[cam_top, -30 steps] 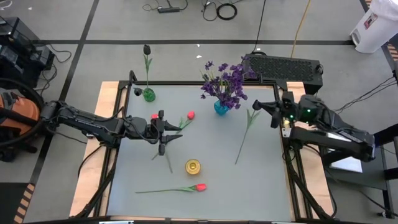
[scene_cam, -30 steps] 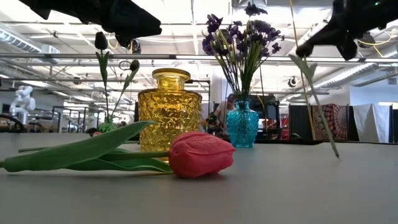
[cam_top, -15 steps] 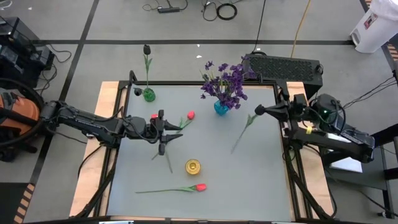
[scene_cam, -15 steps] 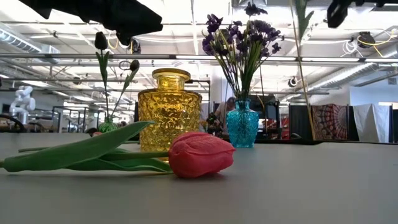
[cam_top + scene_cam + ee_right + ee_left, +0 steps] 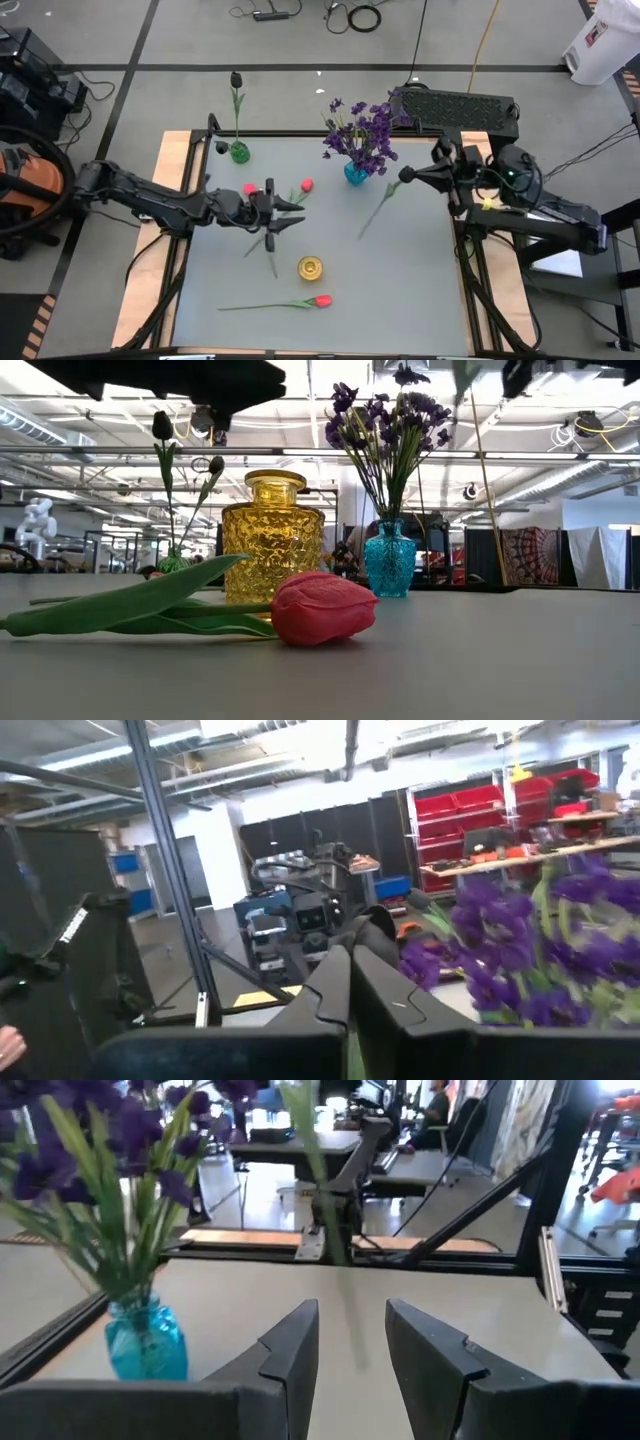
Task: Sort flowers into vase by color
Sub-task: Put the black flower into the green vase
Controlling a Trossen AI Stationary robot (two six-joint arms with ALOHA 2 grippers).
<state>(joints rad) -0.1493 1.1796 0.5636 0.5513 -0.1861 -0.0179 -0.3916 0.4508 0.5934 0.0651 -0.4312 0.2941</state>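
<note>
My right gripper [image 5: 406, 178], over the table's right side, is shut on a green-stemmed flower [image 5: 378, 210]; its black bloom shows at the fingertips. My left gripper [image 5: 295, 212] hovers open above two red tulips [image 5: 306, 185] [image 5: 248, 187] that lie on the table. A third red tulip [image 5: 320, 300] lies near the front edge. The green vase [image 5: 239, 152] holds a black tulip [image 5: 236, 80]. Purple flowers [image 5: 362, 135] stand in the turquoise vase [image 5: 355, 173]. The yellow vase [image 5: 310, 267] stands empty. My right gripper pinches the stem's upper part, by its leaf [image 5: 397, 186], between its two shut fingers [image 5: 350, 970]. The fingers reach in about level from the table's right side. The stem [image 5: 488, 490] slants down below them toward the table's middle, its lower end apparently off the surface.
A black box [image 5: 455, 108] sits beyond the far right corner. The black frame rail [image 5: 465, 250] runs along the right edge. Bare grey table [image 5: 400, 290] spreads across the near right.
My right gripper has risen and tipped up from slanting down to about level. The stem's lower end has left the table and swung toward the table's middle. My left gripper has moved a little toward the table's right edge, still open.
</note>
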